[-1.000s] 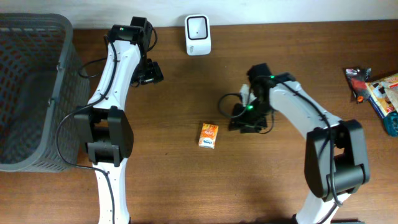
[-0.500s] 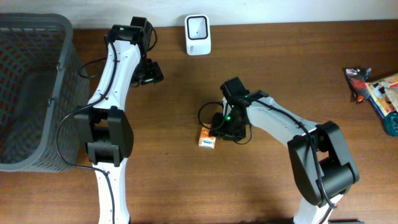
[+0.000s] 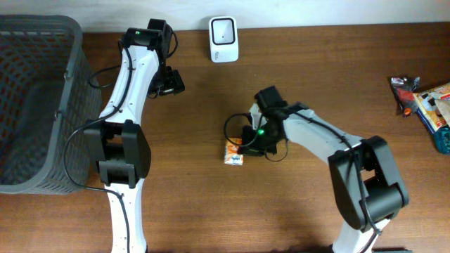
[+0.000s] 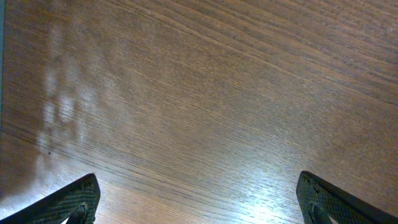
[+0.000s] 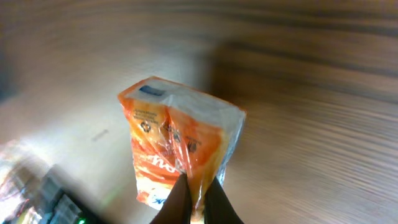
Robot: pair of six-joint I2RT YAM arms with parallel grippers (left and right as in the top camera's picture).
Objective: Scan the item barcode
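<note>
At table [image 3: 316,70] centre | orange packet [image 5: 180,143], edge pinched in right tool [image 5: 198,199] | left tool [image 4: 199,208] spread wide, well apart

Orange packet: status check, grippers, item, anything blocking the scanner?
Left gripper open, hovering over bare table. Right gripper shut, jaws pinching the orange packet by its wrapper edge, mid-table. Nothing lies between packet and scanner.

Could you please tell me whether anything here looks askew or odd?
Only the orange packet: the right claw pinches just a fold of its wrapper at one end, puckering the film. Nothing else stands out.
</note>
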